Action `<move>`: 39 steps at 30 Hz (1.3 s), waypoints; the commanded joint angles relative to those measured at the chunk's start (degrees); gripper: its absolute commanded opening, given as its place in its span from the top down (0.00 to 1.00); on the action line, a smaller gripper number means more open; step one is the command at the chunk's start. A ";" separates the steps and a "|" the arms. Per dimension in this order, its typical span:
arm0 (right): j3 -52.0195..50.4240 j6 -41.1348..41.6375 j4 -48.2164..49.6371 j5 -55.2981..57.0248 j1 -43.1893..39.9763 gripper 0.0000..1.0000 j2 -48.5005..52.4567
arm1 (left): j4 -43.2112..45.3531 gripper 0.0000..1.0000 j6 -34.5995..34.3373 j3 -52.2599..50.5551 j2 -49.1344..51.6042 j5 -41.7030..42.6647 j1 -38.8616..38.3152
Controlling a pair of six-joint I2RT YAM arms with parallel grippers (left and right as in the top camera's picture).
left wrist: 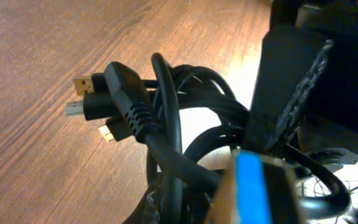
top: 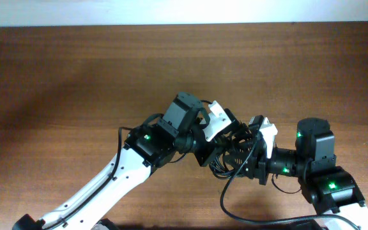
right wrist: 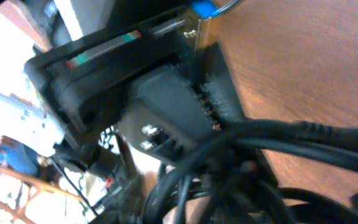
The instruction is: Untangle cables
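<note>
**While both arms meet at the knot, the cables are far from free**

Because the cables (top: pixel 227 158) sit bunched as 1 dark mass between the 2 wrists, near the front of the table (top: pixel 75 76), the step in hand looks like the first grasp-and-separate, with little untangling done. In the left wrist view, thick loops cross over each other. 3 plugs (left wrist: pixel 89 102), some yellowish at the tip, stick out to the left above the wood.

The left gripper (top: pixel 221 142) is closed down narrow. Its fingers (left wrist: pixel 288 87) appear to pinch a strand at the edge of the bundle, though the exact contact is hidden. The right gripper (top: pixel 245 151) reaches in from the opposite side. Its own view shows mostly blurred cords, so I cannot tell how wide its fingers stand or whether they hold anything.

Next, I judge, the right side needs a firm hold on 1 separate loop. A slow pull away from the left would follow, watching that the knot loosens rather than tightens.
</note>
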 commanded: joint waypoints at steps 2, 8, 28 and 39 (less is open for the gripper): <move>0.37 -0.55 0.76 -2.27 0.68 0.85 -0.22 | -1.60 1.00 -0.96 0.79 -1.20 -5.42 0.00; 0.37 -0.55 1.36 -2.25 0.61 0.91 -0.22 | -5.05 1.00 -2.36 0.79 -1.20 -7.28 2.08; 0.37 -0.28 1.73 -0.72 0.61 0.96 -0.22 | -11.28 1.00 -5.44 0.79 -1.20 -9.75 9.64; 0.37 12.00 0.74 21.44 0.63 0.96 -0.22 | -11.63 1.00 -2.80 0.79 -1.44 -8.07 9.49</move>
